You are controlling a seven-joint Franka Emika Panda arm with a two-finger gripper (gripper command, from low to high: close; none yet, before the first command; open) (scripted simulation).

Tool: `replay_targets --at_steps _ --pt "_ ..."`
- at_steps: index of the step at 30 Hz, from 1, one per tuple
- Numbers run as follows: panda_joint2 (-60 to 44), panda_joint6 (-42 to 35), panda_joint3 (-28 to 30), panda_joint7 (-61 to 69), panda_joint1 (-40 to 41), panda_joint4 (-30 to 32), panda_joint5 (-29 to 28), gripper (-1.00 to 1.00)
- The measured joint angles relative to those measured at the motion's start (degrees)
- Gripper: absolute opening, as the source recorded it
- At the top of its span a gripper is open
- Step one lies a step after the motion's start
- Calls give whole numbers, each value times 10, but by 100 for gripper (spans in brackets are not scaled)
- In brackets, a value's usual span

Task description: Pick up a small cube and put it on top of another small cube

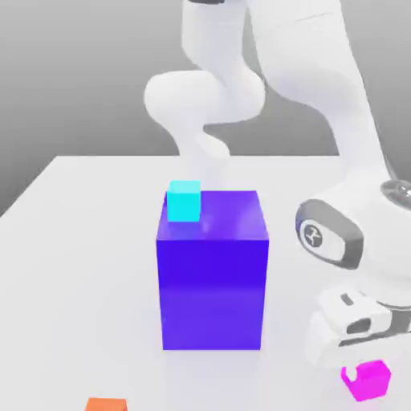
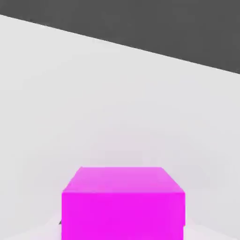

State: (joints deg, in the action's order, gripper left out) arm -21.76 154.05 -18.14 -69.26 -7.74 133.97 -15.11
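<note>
Simply, a pale tabletop [image 1: 80, 281] meets a grey backdrop [image 1: 80, 72], the jaws closed on the magenta cube [image 1: 371, 381]

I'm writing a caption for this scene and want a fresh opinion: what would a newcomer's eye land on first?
Probably the big blue block near the middle of the exterior view, with a small cyan cube on top. Next, the bright magenta cube under the white arm's hand, low on the exterior view's right.
</note>
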Motion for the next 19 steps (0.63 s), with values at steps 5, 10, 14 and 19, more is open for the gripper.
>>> replay_targets --at_steps 5,10,14,19 --pt "97 -24 -64 -60 -35 63 70 -100" --pt "165 -28 -112 -154 -89 125 102 -100" --pt "116 16 -85 -210 -111 126 41 -100" --pt "71 52 -47 -247 -140 123 -9 100"
